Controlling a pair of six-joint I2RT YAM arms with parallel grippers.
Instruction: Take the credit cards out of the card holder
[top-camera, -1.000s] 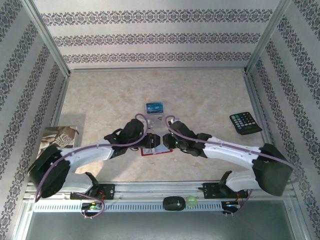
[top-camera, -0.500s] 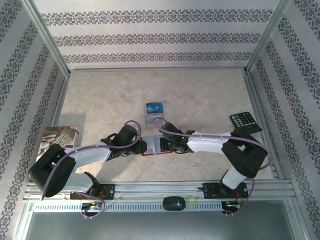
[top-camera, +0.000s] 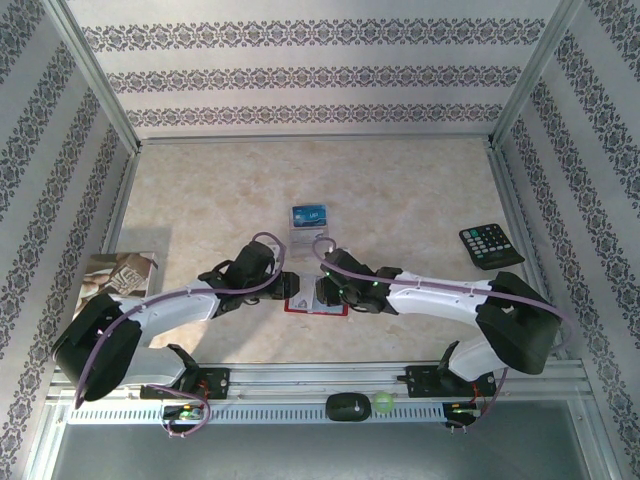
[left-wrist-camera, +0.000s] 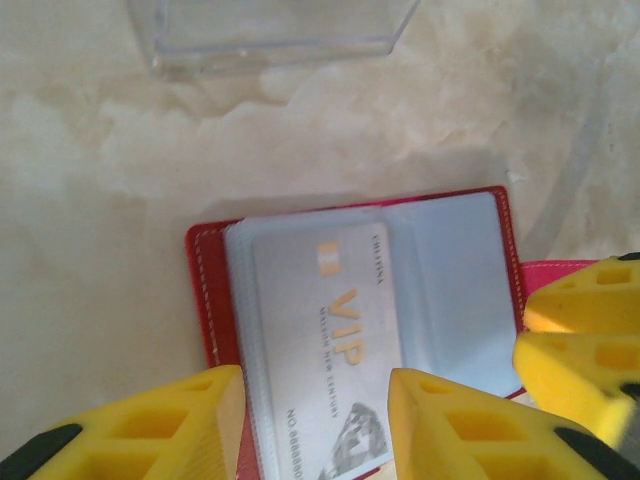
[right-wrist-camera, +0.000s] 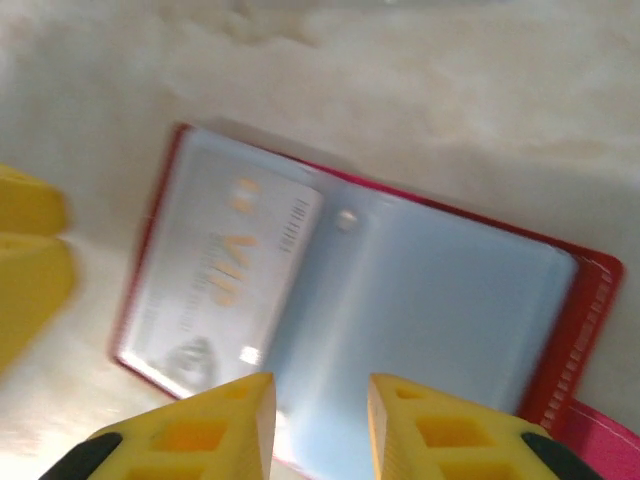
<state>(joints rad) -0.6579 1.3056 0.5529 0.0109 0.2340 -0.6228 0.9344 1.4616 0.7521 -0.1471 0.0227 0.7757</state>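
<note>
Lying open, one red leather-like folding card holder (left-wrist-camera: 205, 300) has one silver-grey plastic VIP card (left-wrist-camera: 325, 340) sleeved inside, one blue plastic card (top-camera: 310, 213) rests beyond it, and over it hover the left gripper (left-wrist-camera: 315, 425), jaws half-apart, and the right gripper (right-wrist-camera: 320, 425), jaws narrow, both empty.

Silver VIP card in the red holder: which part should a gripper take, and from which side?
Probably its short end with the number print, nearest the left gripper, pulling along the card's length. The silver VIP card lies flat and slightly skewed in a clear sleeve of the red holder; its other edges sit inside the red border. Sleeve mouth unclear.
</note>
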